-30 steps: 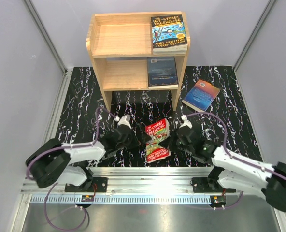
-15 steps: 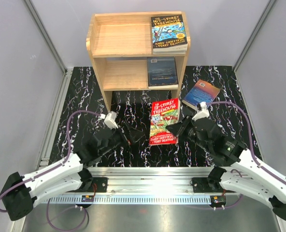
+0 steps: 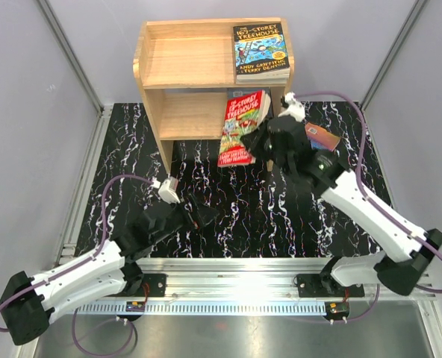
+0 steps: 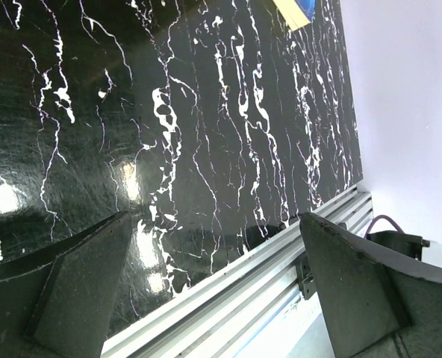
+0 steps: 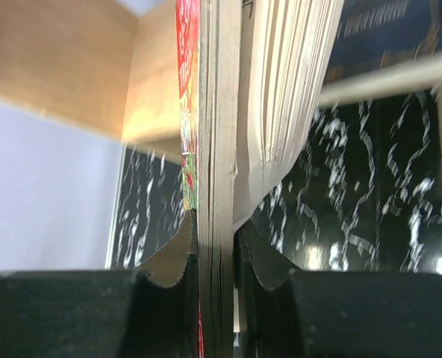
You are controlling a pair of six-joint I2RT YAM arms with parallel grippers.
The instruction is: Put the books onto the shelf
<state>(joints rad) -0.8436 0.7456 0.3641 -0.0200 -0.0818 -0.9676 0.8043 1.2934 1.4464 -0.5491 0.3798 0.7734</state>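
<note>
**A:** Black marbled desk [image 3: 116,186], wooden shelf [image 3: 151,112] at the back. Where is your red book [image 3: 242,125]?

**B:** Your right tool [image 3: 257,143] clamps its edge. It hangs tilted just in front of the lower tier.

**A:** And your left tool [image 3: 208,216]?

**B:** Jaws wide, low over the desk, holding nothing (well apart from the shelf). Your blue book [image 3: 260,51] lies on the top tier, the blue-orange one [image 3: 323,137] on the desk.

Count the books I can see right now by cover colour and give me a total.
Red paperback book: 1
Blue-and-yellow paperback book: 1
Dark blue book: 1
Blue-orange book: 1
Total: 4 books in view
</note>
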